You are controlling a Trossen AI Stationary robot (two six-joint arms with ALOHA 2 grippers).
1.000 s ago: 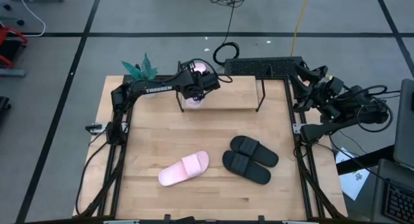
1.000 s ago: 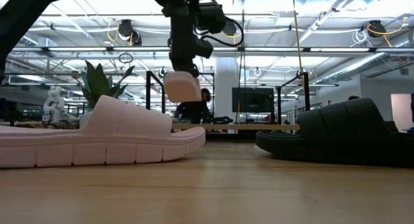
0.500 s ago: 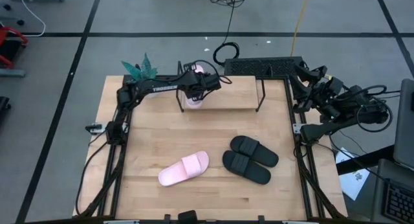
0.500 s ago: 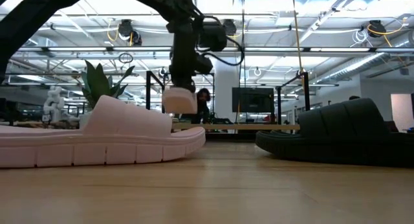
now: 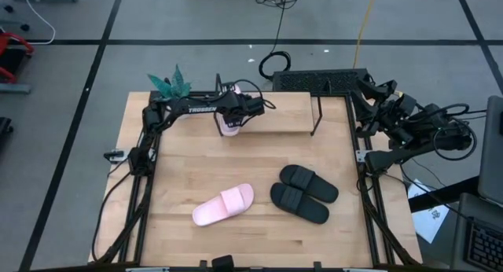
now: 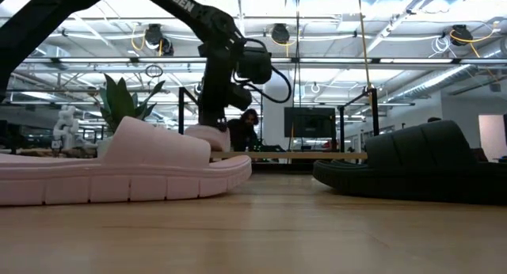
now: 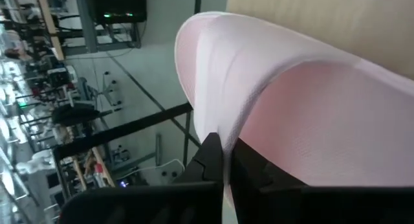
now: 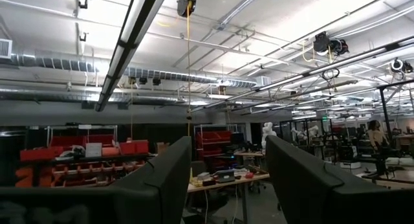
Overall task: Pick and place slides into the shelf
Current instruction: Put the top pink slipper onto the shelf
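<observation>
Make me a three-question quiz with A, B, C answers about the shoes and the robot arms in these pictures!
1. Where is the left gripper?
A. At the left end of the shelf
B. Over the black slides
C. Off the table

2. How many slides lie on the tabletop in front of the shelf?
A. One
B. Three
C. Four

3. What is the left gripper doing?
A. Open and empty
B. Shut on a pink slide
C. Shut on a black slide

Answers:
1 A, the high view shows it at the shelf's left end.
2 B, one pink slide on the table and two black slides lie there.
3 B, the left wrist view shows its fingers pinching the pink edge.
</observation>
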